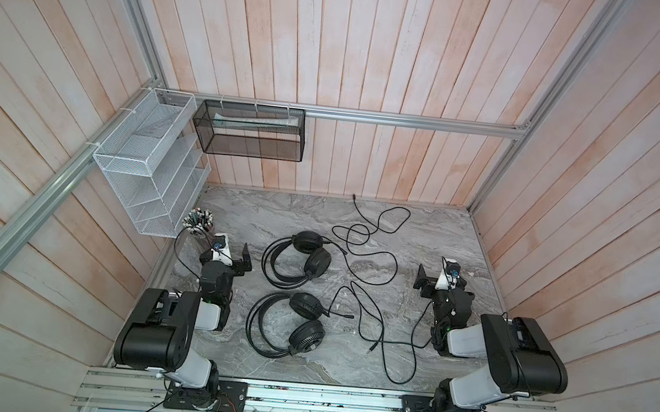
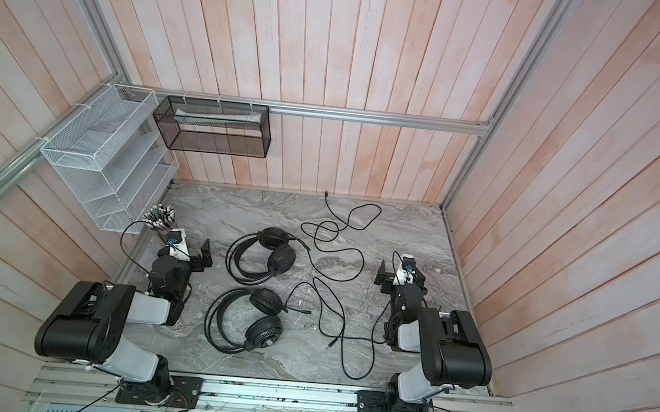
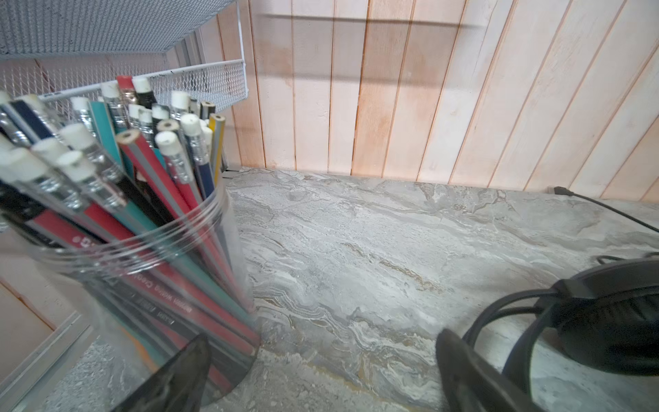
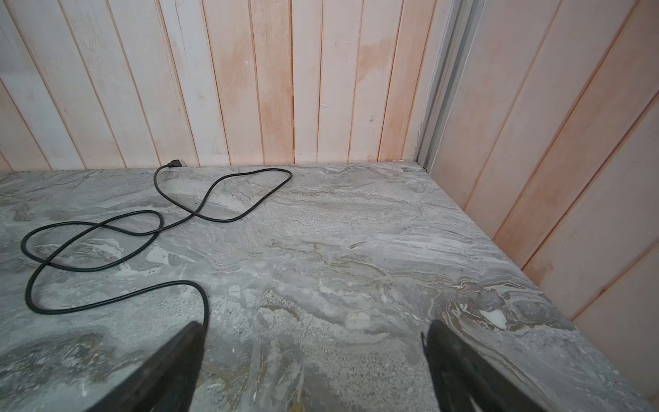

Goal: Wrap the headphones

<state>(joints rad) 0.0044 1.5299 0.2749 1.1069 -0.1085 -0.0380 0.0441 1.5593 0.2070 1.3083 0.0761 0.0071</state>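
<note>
Up in the far left corner hang a white mesh rack (image 1: pixel 147 179) and a black mesh basket (image 1: pixel 252 130); every wall is pale pinkish planking. Below them a clear jar of pencils (image 3: pixel 142 267) stands on the grey marbled tabletop (image 1: pixel 442 235); the pencils' lettering is too blurred to read. My left claw (image 1: pixel 246 260) gapes wide, holding nothing. The far headphones (image 1: pixel 297 262) and the near headphones (image 1: pixel 286 328) lie mid-table between my claws, with their cables (image 1: pixel 375 237) sprawling to the right. My right claw (image 1: pixel 422 281) also gapes wide, holding nothing.
</note>
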